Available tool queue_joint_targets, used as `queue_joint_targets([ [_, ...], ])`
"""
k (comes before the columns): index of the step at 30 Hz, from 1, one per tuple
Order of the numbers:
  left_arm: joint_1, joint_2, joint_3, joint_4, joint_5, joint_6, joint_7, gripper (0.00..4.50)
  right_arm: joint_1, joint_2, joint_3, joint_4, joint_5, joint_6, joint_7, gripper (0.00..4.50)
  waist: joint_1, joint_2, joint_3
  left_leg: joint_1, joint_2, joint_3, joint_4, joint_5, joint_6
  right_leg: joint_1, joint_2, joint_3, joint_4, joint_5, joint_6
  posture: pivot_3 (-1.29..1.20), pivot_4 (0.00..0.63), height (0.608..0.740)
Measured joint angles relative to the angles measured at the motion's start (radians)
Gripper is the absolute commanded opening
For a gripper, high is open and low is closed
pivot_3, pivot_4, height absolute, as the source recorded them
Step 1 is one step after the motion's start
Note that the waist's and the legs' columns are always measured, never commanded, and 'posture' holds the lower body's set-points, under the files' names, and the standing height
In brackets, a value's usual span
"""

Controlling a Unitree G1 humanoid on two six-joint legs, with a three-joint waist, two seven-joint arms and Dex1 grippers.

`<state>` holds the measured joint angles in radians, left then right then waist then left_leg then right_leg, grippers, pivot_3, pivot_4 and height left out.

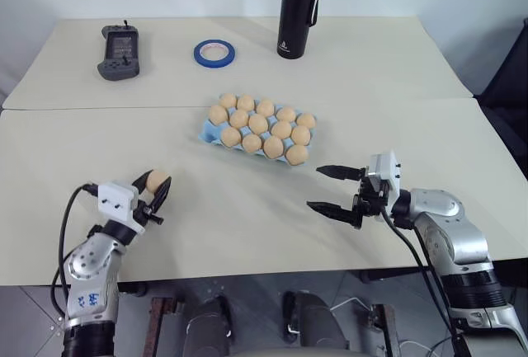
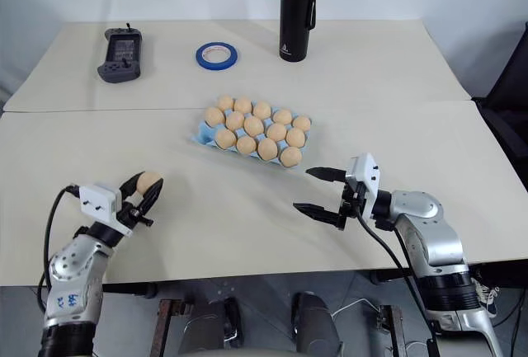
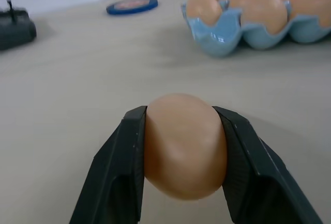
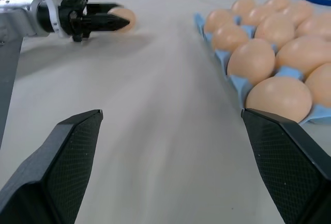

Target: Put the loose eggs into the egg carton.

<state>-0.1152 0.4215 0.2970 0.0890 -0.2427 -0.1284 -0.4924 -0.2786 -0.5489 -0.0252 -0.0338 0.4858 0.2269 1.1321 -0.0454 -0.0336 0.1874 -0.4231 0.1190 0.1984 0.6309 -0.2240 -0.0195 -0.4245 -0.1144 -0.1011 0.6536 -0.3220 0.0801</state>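
You are nearly done: the egg carton, near the middle of the bench, already carries about 14 eggs by my count, and its cup at the corner nearest the left tool looks bare. The 1 loose egg I can see sits pinched between the 2 fingers of your left tool, closed on it near the bench's front-left edge, well apart from the carton. Your right tool hangs with its jaws spread wide and nothing in them, just in front of the carton's near-right corner.

The eggs are smooth, matte, tan-orange ovals. The carton is pale blue moulded material with rounded scalloped cups and a slightly glossy wall. The bench top is a flat, dull cream sheet, and the tool fingers are black, wedge-shaped and finely textured.
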Motion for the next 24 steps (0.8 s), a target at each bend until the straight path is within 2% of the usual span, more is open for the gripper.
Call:
queue_joint_targets([
  [4, -0.169, 0.038, -0.016, 0.100, -0.016, 0.019, -0.061, 1.58, 0.028, 0.006, -0.005, -0.007, 0.001, -0.003, -0.018, 4.50, 0.014, 0.000, 0.000, 0.000, 0.000, 0.001, 0.000, 0.002, 0.003, 0.000, 0.000, 0.000, 0.000, 0.001, 0.001, 0.00, 0.150, 0.740],
  [9, -0.418, 0.043, -0.083, 0.333, -0.004, 0.007, -0.136, 1.58, 0.036, 0.017, -0.005, -0.029, 0.000, -0.006, -0.050, 4.50, 0.019, 0.000, 0.000, -0.001, 0.000, 0.004, 0.000, 0.003, 0.002, 0.000, 0.001, -0.002, 0.000, 0.001, 0.001, 0.00, 0.150, 0.740],
  [16, -0.723, -0.040, -0.120, 0.720, 0.020, -0.061, -0.161, 1.58, 0.081, 0.038, 0.004, -0.108, -0.014, 0.001, -0.133, 4.50, 0.019, 0.000, 0.000, -0.002, -0.001, 0.005, 0.000, 0.003, 0.000, 0.000, 0.002, -0.003, 0.001, 0.001, 0.002, 0.00, 0.150, 0.740],
  [19, -0.782, -0.079, -0.137, 0.819, 0.029, -0.097, -0.184, 1.58, 0.110, 0.046, 0.008, -0.177, -0.014, 0.024, -0.180, 4.50, 0.014, 0.000, 0.000, -0.002, -0.001, 0.005, 0.000, 0.003, -0.001, 0.000, 0.002, -0.003, 0.000, 0.001, 0.002, 0.00, 0.150, 0.740],
  [24, -0.788, -0.093, -0.148, 0.905, 0.043, -0.116, -0.202, 1.58, 0.142, 0.046, 0.010, -0.260, -0.012, 0.078, -0.241, 4.50, 0.013, 0.000, 0.000, -0.002, 0.000, 0.004, 0.000, 0.003, -0.001, -0.001, 0.003, -0.003, 0.001, 0.001, 0.002, 0.00, 0.150, 0.740],
])
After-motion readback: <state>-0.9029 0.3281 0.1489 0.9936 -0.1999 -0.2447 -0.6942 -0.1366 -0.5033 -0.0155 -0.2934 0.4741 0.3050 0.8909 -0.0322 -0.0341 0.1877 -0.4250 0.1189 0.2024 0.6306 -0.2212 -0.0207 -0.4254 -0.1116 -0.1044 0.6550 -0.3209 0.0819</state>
